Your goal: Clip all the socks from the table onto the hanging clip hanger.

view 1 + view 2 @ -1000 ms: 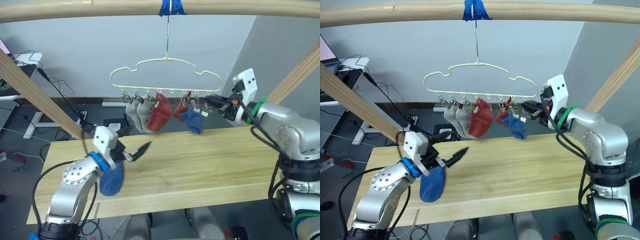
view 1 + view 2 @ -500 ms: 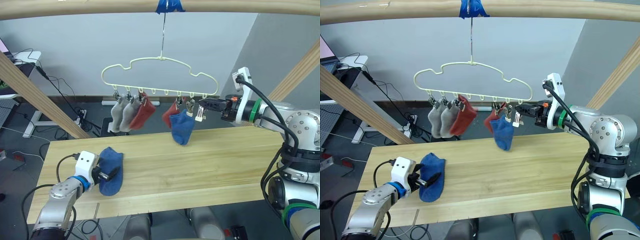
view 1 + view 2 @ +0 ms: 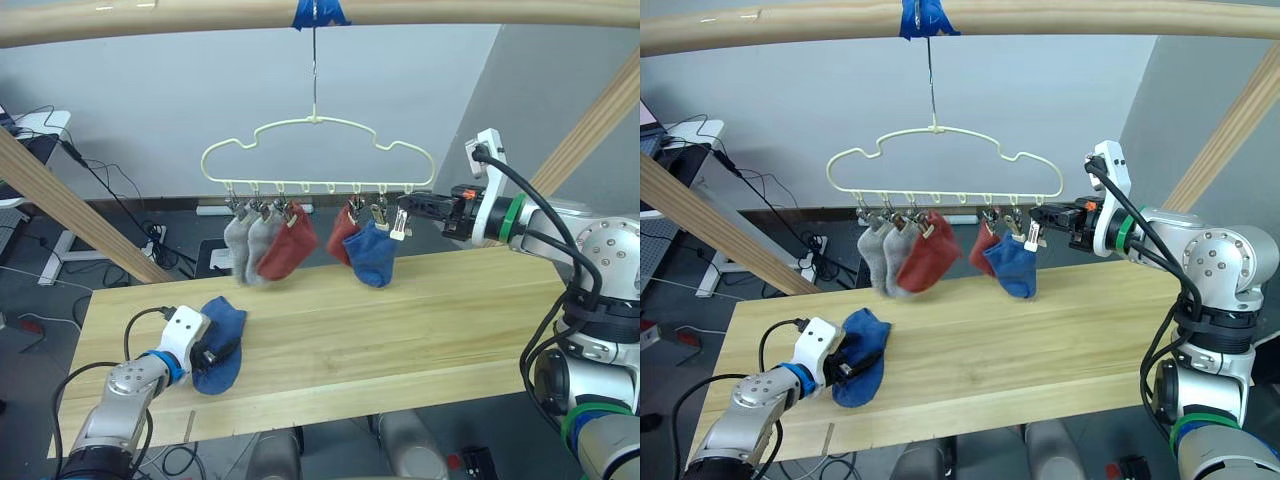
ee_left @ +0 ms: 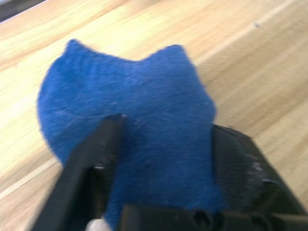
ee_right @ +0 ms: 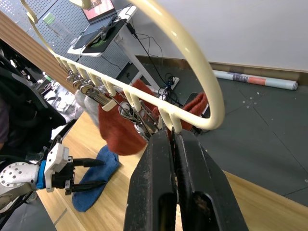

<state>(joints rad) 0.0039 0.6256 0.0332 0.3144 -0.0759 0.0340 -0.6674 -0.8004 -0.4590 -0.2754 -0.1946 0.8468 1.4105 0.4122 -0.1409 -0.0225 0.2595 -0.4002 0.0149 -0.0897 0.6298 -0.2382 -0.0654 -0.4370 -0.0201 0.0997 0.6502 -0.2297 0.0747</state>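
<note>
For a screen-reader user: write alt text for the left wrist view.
A plain-knit blue sock lies flat on the pale wood plank table, with the left gripper open, one black finger on each side of it.

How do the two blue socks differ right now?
The blue sock on the table lies flat between the left end effector's open fingers; the hanging blue sock dangles from a clip on the clip hanger, near the right end effector. Both are short, plain blue knit.
</note>
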